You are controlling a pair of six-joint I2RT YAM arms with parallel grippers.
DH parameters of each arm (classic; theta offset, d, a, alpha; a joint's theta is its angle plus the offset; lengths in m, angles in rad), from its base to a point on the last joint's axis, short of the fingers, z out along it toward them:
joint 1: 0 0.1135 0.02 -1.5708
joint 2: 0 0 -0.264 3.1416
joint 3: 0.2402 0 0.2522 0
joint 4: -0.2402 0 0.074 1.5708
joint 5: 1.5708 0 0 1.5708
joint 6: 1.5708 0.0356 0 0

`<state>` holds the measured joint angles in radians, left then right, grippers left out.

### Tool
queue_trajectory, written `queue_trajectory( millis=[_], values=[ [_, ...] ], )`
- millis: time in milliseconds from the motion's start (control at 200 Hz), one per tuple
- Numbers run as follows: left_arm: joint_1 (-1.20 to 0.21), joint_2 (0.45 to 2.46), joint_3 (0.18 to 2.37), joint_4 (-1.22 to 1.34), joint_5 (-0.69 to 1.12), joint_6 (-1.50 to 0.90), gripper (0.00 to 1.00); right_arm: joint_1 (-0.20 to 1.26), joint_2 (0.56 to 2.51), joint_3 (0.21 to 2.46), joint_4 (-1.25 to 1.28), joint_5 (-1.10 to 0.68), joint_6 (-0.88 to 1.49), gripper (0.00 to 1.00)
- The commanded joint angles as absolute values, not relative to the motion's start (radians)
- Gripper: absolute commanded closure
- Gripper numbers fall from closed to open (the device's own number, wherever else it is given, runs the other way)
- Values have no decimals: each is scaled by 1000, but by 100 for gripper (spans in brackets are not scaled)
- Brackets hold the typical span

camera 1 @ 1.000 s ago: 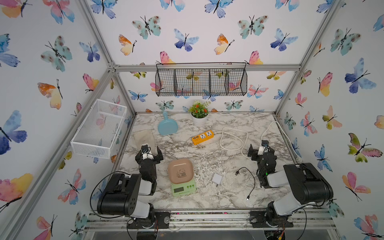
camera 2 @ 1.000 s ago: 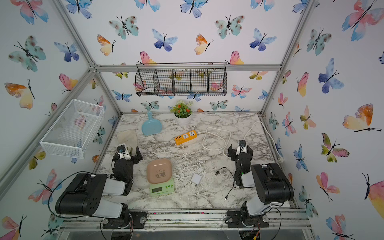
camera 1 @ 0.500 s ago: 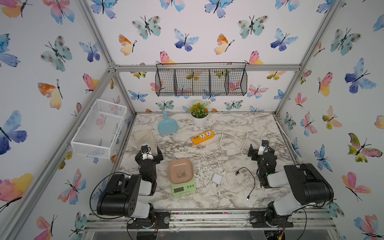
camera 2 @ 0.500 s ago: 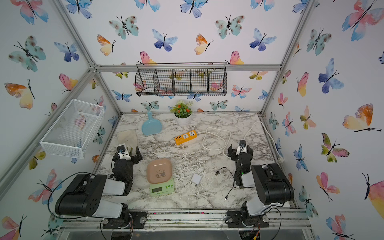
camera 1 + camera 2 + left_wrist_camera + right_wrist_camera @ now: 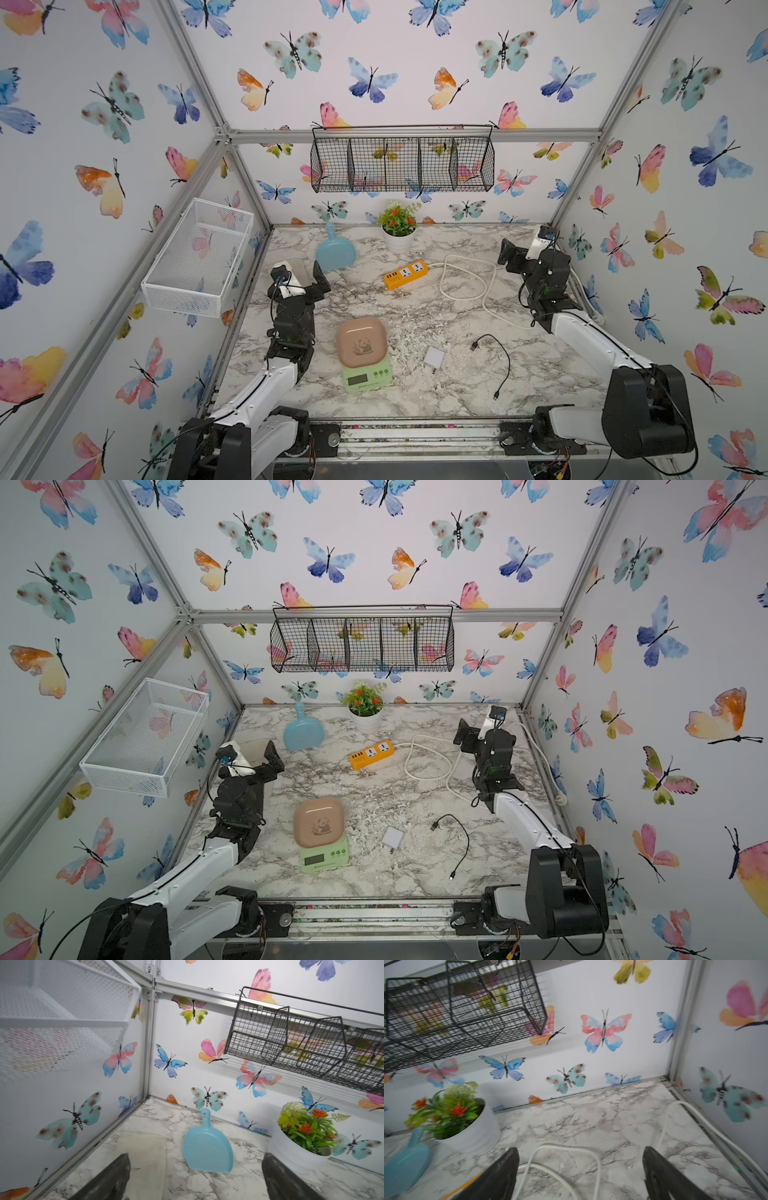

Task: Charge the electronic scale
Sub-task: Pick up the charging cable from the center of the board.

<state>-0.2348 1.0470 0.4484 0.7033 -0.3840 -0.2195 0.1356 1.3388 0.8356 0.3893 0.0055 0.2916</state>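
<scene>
Scale (image 5: 365,357), judged light, rigid, with a possibly loose tray (image 5: 360,341), is seen near the table (image 5: 457,395) front, best gripped at its green base (image 5: 368,376); left gripper (image 5: 195,1180) and right gripper (image 5: 580,1174) jaws are spread apart, empty.

Both top views: bright, even, diffuse light. We see no hard glare on the marble tabletop (image 5: 449,395), and shadows on it are faint and soft-edged. The wall at 9 o'clock reads greyer than the wall at 12. Focus is crisp at centre; the tray on the electronic scale (image 5: 363,353) shows its panda drawing clearly. Wall butterflies stretch toward the corners at 10 and 2 o'clock.

Left wrist view: we find the dustpan (image 5: 207,1153) sharp and the white mesh basket (image 5: 62,1022) soft.

Right wrist view: fairly clear; the potted plant (image 5: 452,1113) is easy to make out.
</scene>
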Motion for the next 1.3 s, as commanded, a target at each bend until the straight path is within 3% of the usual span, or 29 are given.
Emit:
queue_trajectory(
  millis=[0,135,290,500,681,811,1296],
  values=[
    [-311,1096,549,367,-303,-336,2,138,1402,882,133,-356,446,11],
    [-371,1168,649,159,-166,-403,2,220,1479,928,-30,-420,502,10],
    [-489,1236,732,35,1,-426,2,364,1498,969,-289,-267,455,9],
    [-761,1348,818,29,17,-387,2,380,1400,859,-400,-141,528,12],
    [-888,1449,854,42,-42,-347,1,379,1317,772,-405,-94,580,23],
    [-919,1500,863,73,-81,-335,1,386,1308,742,-419,-104,620,32],
    [-933,1575,867,232,-115,-276,1,429,1346,632,-357,-42,713,40]
  ],
)
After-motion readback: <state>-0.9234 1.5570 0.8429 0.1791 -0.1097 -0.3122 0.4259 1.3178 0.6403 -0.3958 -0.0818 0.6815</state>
